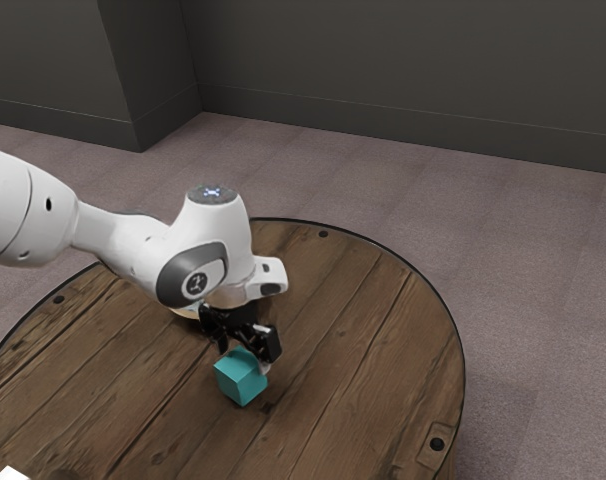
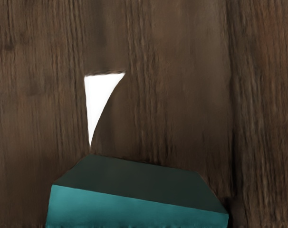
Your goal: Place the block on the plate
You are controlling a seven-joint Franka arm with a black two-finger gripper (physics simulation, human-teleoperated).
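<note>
Dark grey walls (image 1: 403, 60) close off the back of the room, with a skirting board (image 1: 383, 137) along their foot, and below them we have a mauve-grey carpeted floor (image 1: 543, 240). On the floor's nearer side is the round wooden worktop (image 1: 373, 330), made of brown planks inside a thin dark edge. Our white Franka arm (image 1: 128, 240) comes in from the exterior view's left and bends down over the worktop. At its lower end is our black end effector (image 1: 247, 350), right at the teal block (image 1: 241, 378); whether it is spread or pinching the block, we cannot tell. The block (a plain cube, as far as we can see) is directly below the hand, over the planks, and we cannot tell whether it touches them. The wrist view has it close to us, with one bright teal face and one darker, shaded face.

Beyond the end effector, a pale curved rim (image 1: 186, 313) peeks out from behind the arm, too hidden for us to name. In the wrist view, a white pointed patch (image 2: 97, 97) has its tip just beside the block. A small white corner (image 1: 10, 474) pokes in at the exterior view's lower left. Smallest are the dark round spots (image 1: 437, 444) near the worktop's edge.
</note>
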